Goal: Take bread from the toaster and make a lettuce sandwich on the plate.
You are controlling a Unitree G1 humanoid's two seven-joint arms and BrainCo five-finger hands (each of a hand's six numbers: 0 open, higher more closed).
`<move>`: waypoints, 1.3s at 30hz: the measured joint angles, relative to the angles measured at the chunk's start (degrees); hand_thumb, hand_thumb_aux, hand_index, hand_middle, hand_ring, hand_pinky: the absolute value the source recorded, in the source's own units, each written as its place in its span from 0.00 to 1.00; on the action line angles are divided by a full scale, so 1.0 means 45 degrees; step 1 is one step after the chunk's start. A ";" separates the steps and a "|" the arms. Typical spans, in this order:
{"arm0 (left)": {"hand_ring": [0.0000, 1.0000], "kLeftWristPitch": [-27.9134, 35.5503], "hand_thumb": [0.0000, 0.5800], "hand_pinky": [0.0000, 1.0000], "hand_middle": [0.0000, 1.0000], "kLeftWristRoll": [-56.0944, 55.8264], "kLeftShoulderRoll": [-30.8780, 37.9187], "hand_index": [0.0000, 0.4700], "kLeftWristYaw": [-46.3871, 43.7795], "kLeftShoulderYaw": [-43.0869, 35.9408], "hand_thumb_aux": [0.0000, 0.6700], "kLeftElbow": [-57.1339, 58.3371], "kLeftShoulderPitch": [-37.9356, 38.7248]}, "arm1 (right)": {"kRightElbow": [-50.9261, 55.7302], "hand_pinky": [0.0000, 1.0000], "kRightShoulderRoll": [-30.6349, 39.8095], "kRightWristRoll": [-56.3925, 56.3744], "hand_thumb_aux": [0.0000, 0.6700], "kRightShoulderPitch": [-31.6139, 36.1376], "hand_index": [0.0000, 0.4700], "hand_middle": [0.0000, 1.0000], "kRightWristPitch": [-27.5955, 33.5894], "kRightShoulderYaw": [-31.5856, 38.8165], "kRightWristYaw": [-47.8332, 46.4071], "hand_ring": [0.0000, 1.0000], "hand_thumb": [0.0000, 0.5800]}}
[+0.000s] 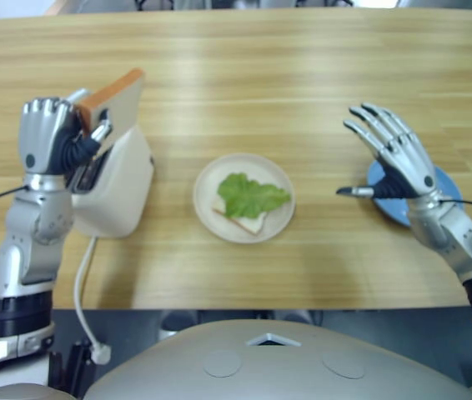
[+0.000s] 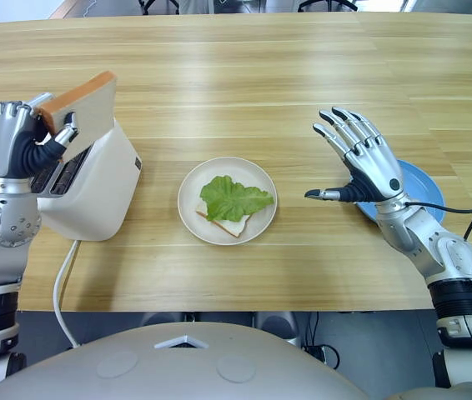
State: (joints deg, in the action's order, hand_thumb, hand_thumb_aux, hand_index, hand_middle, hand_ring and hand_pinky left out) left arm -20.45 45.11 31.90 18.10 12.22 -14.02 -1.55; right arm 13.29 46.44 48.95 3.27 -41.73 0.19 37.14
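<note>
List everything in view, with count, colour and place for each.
table: one, light wood, under everything
toaster: one, white, table's left side
cord: one, white, from the toaster over the near edge
held bread slice: one, pale with brown crust, raised above the toaster
round plate: one, cream, table's centre
lower bread slice: one, white, on the round plate
lettuce leaf: one, green, on the lower bread slice
blue plate: one, blue, table's right side
left hand: one, silver and black, closed on the held bread slice
right hand: one, silver and black, open, by the blue plate
</note>
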 measured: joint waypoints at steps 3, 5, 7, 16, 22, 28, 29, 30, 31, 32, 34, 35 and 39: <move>1.00 -0.0118 1.00 1.00 1.00 0.0597 -0.0008 0.98 0.0237 -0.0702 1.00 0.0038 -0.0959 | 0.0334 0.00 -0.0132 0.0071 0.00 0.0262 0.00 0.00 -0.0009 0.0093 0.0099 0.00 0.00; 1.00 -0.0173 1.00 1.00 1.00 0.0978 -0.0083 0.98 0.0353 -0.1252 1.00 0.0118 -0.1535 | 0.0402 0.00 -0.0212 0.0142 0.00 0.0458 0.00 0.00 -0.0011 0.0271 0.0150 0.00 0.00; 1.00 -0.0245 1.00 1.00 1.00 0.1601 -0.0199 0.98 0.0667 -0.2036 1.00 0.0583 -0.2096 | 0.0445 0.00 -0.0285 0.0241 0.00 0.0586 0.00 0.00 -0.0035 0.0463 0.0199 0.00 0.00; 1.00 -0.0253 1.00 1.00 1.00 0.5389 -0.0327 0.98 0.4454 -0.5618 1.00 0.3788 -0.3197 | 0.0920 0.00 -0.0418 0.0420 0.00 0.1058 0.00 0.00 -0.0100 0.0984 0.0442 0.00 0.00; 1.00 0.0474 1.00 1.00 1.00 0.7470 -0.0531 0.98 0.6551 -0.7997 1.00 0.5236 -0.3382 | 0.0952 0.00 -0.0573 0.0505 0.00 0.1432 0.00 0.00 -0.0118 0.1129 0.0466 0.00 0.00; 1.00 0.1552 1.00 1.00 1.00 0.8104 -0.0784 0.98 0.6799 -0.9232 1.00 0.5452 -0.3350 | 0.1177 0.00 -0.0727 0.0565 0.00 0.1819 0.00 0.00 -0.0286 0.1626 0.0471 0.00 0.00; 1.00 0.1791 1.00 1.00 1.00 0.8279 -0.0785 0.98 0.6788 -0.9377 1.00 0.5305 -0.3304 | 0.1305 0.00 -0.0728 0.0567 0.00 0.1988 0.00 0.00 -0.0302 0.1685 0.0477 0.00 0.00; 1.00 0.1906 1.00 1.00 1.00 0.8372 -0.0786 0.98 0.6787 -0.9491 1.00 0.5179 -0.3278 | 0.1351 0.00 -0.0727 0.0567 0.00 0.2062 0.00 0.00 -0.0303 0.1732 0.0480 0.00 0.00; 1.00 0.2027 1.00 1.00 1.00 0.8466 -0.0785 0.98 0.6774 -0.9626 1.00 0.5034 -0.3265 | 0.1361 0.00 -0.0732 0.0571 0.00 0.2101 0.00 0.00 -0.0319 0.1830 0.0491 0.00 0.00; 1.00 0.2133 1.00 1.00 1.00 0.8491 -0.0785 0.98 0.6760 -0.9717 1.00 0.4932 -0.3254 | 0.1372 0.00 -0.0742 0.0587 0.00 0.2120 0.00 0.00 -0.0334 0.1910 0.0497 0.00 0.00; 1.00 0.2341 1.00 1.00 1.00 0.8561 -0.0783 0.98 0.6678 -0.9893 1.00 0.4725 -0.3224 | 0.1415 0.00 -0.0778 0.0622 0.00 0.2159 0.00 0.00 -0.0348 0.1987 0.0523 0.00 0.00; 1.00 0.2450 1.00 1.00 1.00 0.8638 -0.0782 0.98 0.6675 -0.9988 1.00 0.4687 -0.3209 | 0.1431 0.00 -0.0778 0.0622 0.00 0.2166 0.00 0.00 -0.0344 0.1991 0.0563 0.00 0.00; 1.00 0.2651 1.00 1.00 1.00 0.8905 -0.0779 0.98 0.6673 -1.0360 1.00 0.4668 -0.3084 | 0.1459 0.00 -0.0777 0.0623 0.00 0.2166 0.00 0.00 -0.0344 0.2021 0.0662 0.00 0.00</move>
State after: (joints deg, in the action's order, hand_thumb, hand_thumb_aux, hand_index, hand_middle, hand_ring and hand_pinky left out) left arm -8.52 85.18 28.40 48.13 -34.40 6.99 -15.43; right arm 19.85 42.94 51.75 13.02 -43.28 9.29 40.12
